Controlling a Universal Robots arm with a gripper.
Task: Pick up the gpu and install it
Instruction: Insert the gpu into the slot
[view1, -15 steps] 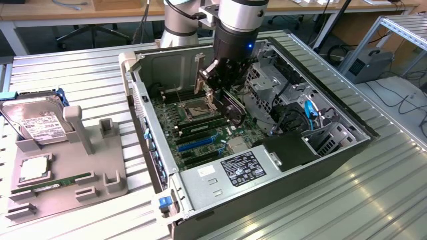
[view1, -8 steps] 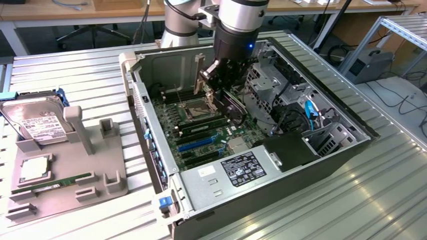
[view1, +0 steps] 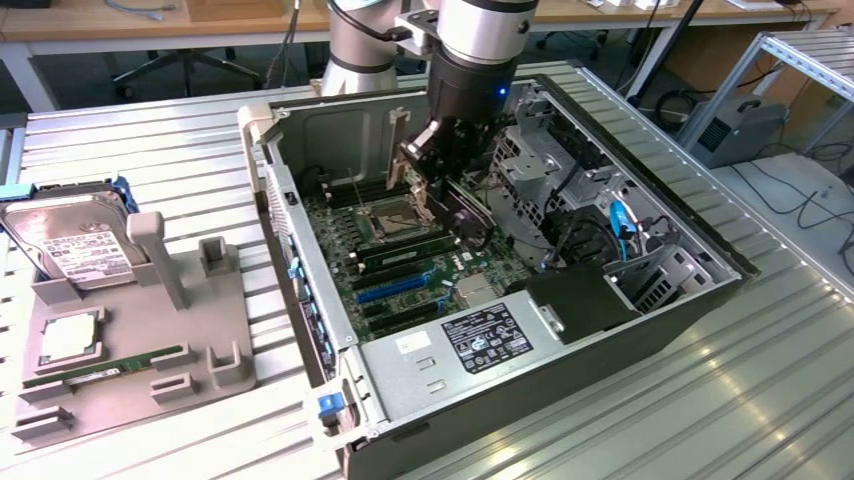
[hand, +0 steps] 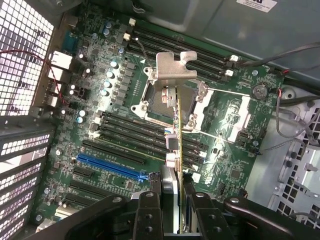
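Note:
The gpu (hand: 177, 132) appears edge-on in the wrist view, a thin card with its silvery bracket (hand: 172, 67) at the far end. My gripper (hand: 175, 202) is shut on it, one dark finger on each face. The card hangs above the motherboard (hand: 100, 100), over the open processor socket (hand: 155, 102) and the black slots, apart from the board. Off to one side lies the blue slot (hand: 112, 167). In the exterior view my gripper (view1: 447, 170) reaches down into the open computer case (view1: 667, 300), with the dark gpu (view1: 463, 215) slanting below it.
A grey fixture (view1: 200, 350) at the exterior view's left holds a hard drive (view1: 74, 245), a processor (view1: 67, 340) and a green memory stick (view1: 127, 362). Inside the case are a drive cage (view1: 534, 165), blue cables (view1: 621, 225) and a power supply (view1: 461, 345). The table is ribbed metal.

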